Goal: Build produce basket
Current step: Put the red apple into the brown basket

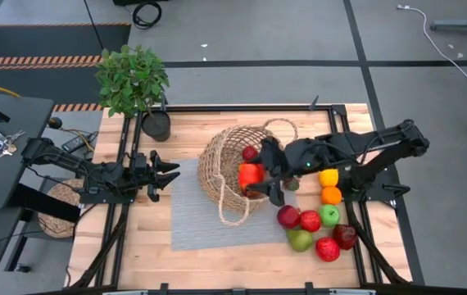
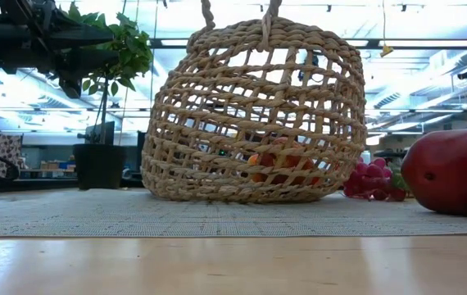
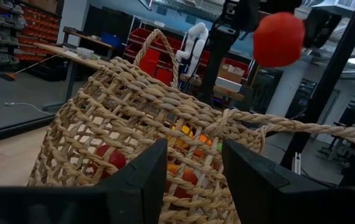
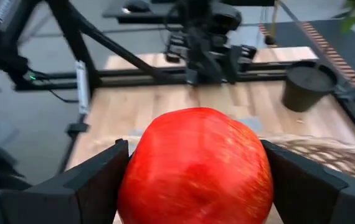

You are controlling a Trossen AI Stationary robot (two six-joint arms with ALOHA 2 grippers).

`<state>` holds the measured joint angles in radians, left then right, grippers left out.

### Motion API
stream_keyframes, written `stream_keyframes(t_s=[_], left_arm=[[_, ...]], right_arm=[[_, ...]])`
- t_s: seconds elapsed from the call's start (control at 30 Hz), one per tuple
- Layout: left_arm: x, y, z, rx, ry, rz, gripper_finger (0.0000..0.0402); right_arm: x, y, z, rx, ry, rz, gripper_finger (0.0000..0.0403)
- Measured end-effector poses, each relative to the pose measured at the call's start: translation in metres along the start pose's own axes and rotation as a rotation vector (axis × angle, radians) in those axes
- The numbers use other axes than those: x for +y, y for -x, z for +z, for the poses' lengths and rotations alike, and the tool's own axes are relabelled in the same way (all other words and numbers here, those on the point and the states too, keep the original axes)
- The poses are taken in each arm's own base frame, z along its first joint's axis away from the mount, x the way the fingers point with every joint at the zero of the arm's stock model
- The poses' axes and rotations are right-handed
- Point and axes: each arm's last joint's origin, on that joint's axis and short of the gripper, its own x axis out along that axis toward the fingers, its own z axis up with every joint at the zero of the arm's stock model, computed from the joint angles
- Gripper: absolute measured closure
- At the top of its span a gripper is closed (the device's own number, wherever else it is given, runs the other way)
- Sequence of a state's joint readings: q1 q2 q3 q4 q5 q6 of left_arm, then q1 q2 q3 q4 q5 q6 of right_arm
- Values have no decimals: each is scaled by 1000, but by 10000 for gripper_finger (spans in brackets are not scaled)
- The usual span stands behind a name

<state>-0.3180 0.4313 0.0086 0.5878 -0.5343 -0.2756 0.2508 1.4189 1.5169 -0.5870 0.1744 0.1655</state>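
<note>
A large round basket (image 1: 227, 174) of light tan woven wicker, with two thin loop handles, stands upright on a grey woven mat (image 1: 192, 221) at the middle of the pale wooden table (image 1: 135, 254). The right gripper (image 1: 260, 174) hovers at the basket's mouth, its two dark fingers clamped on one red bell pepper that fills the gap between them. One dark red fruit (image 1: 250, 153) shows inside the basket near the rim, and the low view shows orange pieces through the weave. Beside the basket lie more pieces of produce: one yellow pepper (image 1: 328, 177), one orange (image 1: 330, 195), one green apple (image 1: 329, 215), one green pear (image 1: 300, 239), four red fruits (image 1: 310, 220) and a bunch of grapes. The left gripper (image 1: 166, 174) waits well apart at the mat's left edge, its fingers parted and holding nothing. One small black pot with a green leafy plant (image 1: 133, 82) stands at the table's corner.
</note>
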Motion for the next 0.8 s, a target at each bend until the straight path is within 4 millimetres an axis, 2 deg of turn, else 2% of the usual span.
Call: stream_keyframes(t_s=[0.23,0.5,0.8], left_arm=[[0,0,0,0,0,0,241],[0,0,0,0,0,0,241],[0,0,0,0,0,0,241]], right_arm=[[-22,-4,-2,60,124,-13,60],[-40,-7,-3,91,277,-189,59],[-45,-6,-4,173,669,-271,59]])
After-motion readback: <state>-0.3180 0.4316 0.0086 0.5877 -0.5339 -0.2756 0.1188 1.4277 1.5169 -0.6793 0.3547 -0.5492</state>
